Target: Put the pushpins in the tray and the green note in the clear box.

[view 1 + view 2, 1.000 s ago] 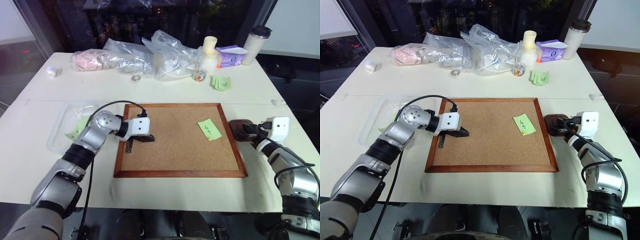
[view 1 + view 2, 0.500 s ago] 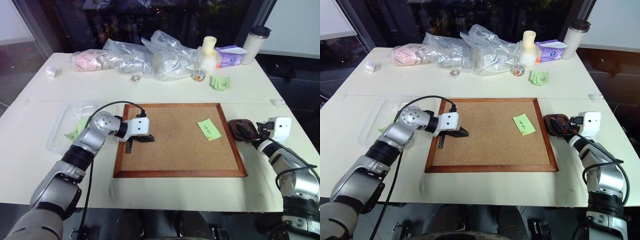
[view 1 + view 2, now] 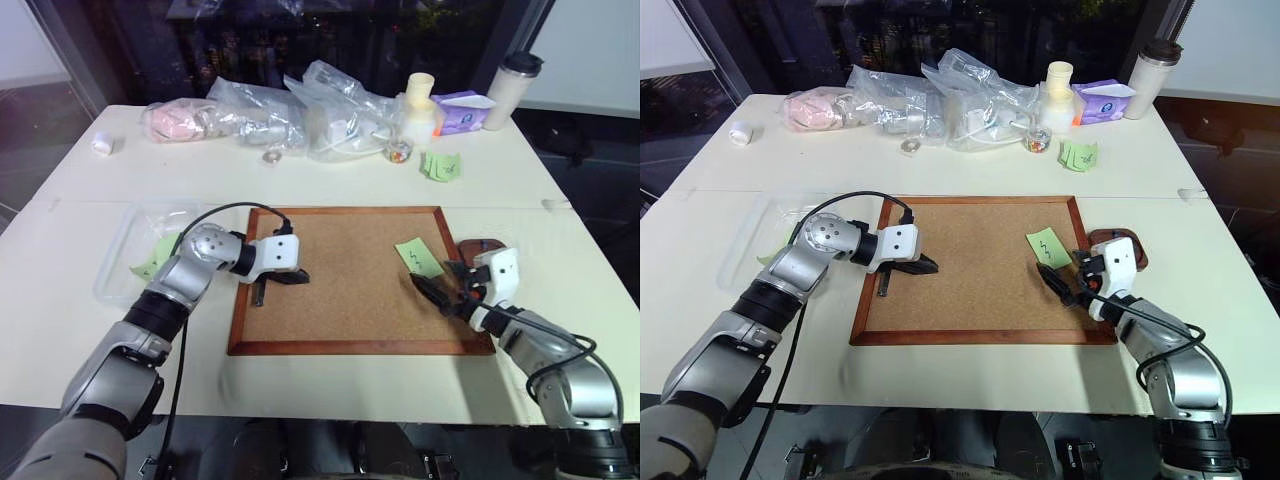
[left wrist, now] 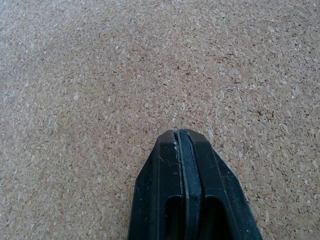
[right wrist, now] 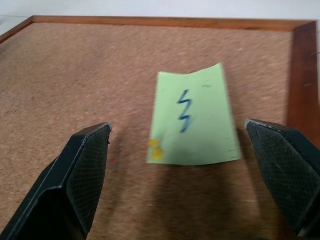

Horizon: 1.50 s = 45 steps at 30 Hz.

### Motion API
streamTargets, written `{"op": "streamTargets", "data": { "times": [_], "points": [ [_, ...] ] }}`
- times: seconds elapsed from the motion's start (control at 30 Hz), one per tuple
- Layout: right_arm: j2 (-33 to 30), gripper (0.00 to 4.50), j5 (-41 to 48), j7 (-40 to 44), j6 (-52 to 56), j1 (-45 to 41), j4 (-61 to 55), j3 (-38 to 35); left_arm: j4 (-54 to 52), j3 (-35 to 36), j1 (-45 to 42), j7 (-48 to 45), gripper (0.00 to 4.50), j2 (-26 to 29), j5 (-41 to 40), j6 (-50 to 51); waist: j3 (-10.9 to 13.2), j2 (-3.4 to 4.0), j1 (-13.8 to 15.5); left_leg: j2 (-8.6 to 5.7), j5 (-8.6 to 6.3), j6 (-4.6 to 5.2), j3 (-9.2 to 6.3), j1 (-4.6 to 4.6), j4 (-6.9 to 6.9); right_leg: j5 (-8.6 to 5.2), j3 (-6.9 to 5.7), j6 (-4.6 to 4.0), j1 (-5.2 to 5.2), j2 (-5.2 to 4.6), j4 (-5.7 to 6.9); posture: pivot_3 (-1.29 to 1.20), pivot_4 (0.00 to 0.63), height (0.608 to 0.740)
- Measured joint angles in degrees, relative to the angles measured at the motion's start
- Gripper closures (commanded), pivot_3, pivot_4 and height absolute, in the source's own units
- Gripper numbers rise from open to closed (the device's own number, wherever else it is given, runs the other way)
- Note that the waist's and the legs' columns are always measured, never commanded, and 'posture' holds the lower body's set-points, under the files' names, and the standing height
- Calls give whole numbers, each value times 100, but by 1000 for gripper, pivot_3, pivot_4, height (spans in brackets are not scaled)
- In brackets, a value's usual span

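Note (image 3: 417,258) lies flat on the corkboard (image 3: 350,330), near its right edge, with a small yellow pin head at one corner as the right wrist view shows it. The right gripper (image 5: 185,165) hangs just short of the note, jaws spread wide, one finger to each side of the slip. The tray (image 3: 488,246) sits on the table (image 3: 300,190) just past the board's right frame, partly hidden behind that arm; I cannot tell whether any pins are in it. The clear box (image 3: 125,250) is well apart on the far left, beside the board, with some green paper already inside. The left gripper (image 3: 298,277) rests at the board's left part, jaws pressed together on nothing, tips against the cork.

My worry is the pin. If it pierces the paper into the cork, pulling the note sideways could tear the corner or flick the pin loose onto the table. The slip is thin and flat, so the fingers may slide over it, or crumple it, without getting under an edge. The box is also a long carry across the board, and a weak pinch could let the note flutter away.
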Motion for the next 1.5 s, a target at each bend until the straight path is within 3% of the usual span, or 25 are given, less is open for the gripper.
{"op": "streamTargets", "data": {
  "times": [0.23,0.27,0.33,0.57,0.9,1.37,1.5],
  "points": [
    [130,76,-186,2,-191,-30,166,124,26,1,-9,0,4500,-15,0,-1,0,-1,7,0,0,0,0,1,0,0,-1,0,1,0,0,0,150,735],
    [138,309,-225,9,-246,-52,214,143,27,1,-9,0,4500,-16,0,-1,0,-1,7,0,0,0,0,1,0,0,-1,0,1,0,0,0,150,735],
    [139,940,-323,9,-338,-71,284,161,27,0,-9,0,4500,-16,0,-1,-1,-3,7,0,0,0,0,1,0,0,-1,0,1,0,-1,0,150,735],
    [134,4395,-595,110,-654,8,390,264,29,1,-6,1,4500,-14,0,-1,-6,-10,4,0,0,0,0,1,0,0,-1,0,2,1,-1,0,150,735],
    [88,4461,-875,56,-809,91,275,378,137,-35,-90,9,4500,-39,0,-18,-15,-25,13,1,0,0,-2,1,-2,-1,-2,-1,1,0,-2,0,150,735],
    [50,4461,-525,-148,-367,-35,-633,2,605,-30,-364,-18,4500,-93,0,-184,-10,-24,11,0,0,0,-7,-25,-1,0,-7,-1,-21,1,-3,0,150,735],
    [51,4461,-527,-160,-358,-25,-644,0,864,365,-533,-118,4500,-282,-444,537,7,-35,14,-1,0,1,-11,-57,5,5,-12,8,-51,3,2,0,150,735]
  ]
}}
